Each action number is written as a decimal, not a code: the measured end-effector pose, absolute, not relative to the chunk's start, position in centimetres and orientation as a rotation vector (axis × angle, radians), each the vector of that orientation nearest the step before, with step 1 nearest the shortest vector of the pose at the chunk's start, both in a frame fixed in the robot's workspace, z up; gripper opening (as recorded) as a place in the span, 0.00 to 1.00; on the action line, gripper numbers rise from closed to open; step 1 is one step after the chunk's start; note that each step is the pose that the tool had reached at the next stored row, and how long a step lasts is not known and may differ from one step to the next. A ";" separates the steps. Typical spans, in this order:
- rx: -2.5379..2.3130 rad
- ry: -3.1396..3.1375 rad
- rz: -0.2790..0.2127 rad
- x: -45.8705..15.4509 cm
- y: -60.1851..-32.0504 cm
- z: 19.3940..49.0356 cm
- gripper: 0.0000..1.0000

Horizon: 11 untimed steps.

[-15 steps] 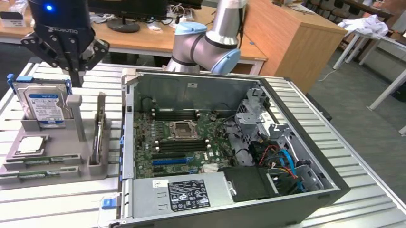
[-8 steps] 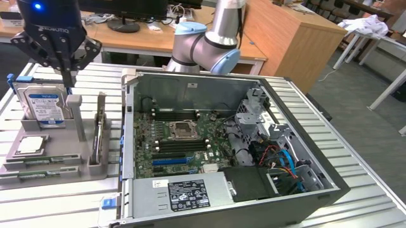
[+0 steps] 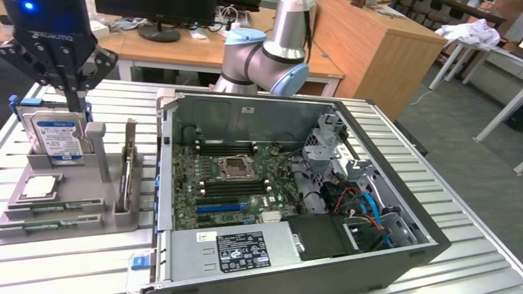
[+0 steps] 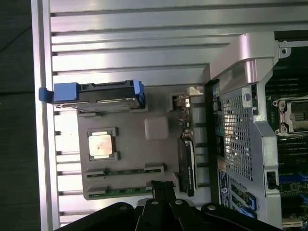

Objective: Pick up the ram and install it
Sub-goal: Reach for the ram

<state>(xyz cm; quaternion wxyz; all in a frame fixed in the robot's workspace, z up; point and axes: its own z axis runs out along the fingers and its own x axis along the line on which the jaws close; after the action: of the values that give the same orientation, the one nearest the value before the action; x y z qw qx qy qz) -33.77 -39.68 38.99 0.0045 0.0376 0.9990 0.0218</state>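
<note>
So far: by the look of it nothing of the task is done; the ram is not picked up and the seating in the board is left to do.
Table (image 3: 433, 184): a top of ribbed, slatted aluminium, brightly reflective.
Computer case (image 3: 245, 101): laid on its side and opened; grey sheet-metal walls, a green motherboard within.
Arm (image 3: 261, 61): round silver tube, pale blue joint caps.
Tray (image 3: 82, 184): matte grey moulded holder beside the case, on the exterior view's left.
Hard drive (image 3: 59, 138): boxy silver, blue-white label, stood upright in the tray.
Gripper (image 3: 73, 98): black, angular; its fingers are brought together on nothing, and it is held over the tray to the right of the drive.
Memory slots (image 3: 230, 147): long black plastic, white clips; they appear unfilled.
Ram (image 3: 51, 210): two flat, narrow green sticks are laid parallel in the tray's front recesses, untouched; in the wrist view (image 4: 126, 172) the fingertips are seen near their ends.
Processor (image 3: 39, 185): small silver square, set in the tray.
</note>
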 end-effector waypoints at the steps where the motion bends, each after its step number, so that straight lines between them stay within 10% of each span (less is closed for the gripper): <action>1: 0.118 3.130 0.068 -34.0 -39.7 39.0 0.11; 11: 0.118 3.134 0.068 -35.8 -39.7 38.9 0.11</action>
<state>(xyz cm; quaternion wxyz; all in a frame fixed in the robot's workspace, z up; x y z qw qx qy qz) -35.75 -39.68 38.93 0.0026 0.0377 0.9991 0.0217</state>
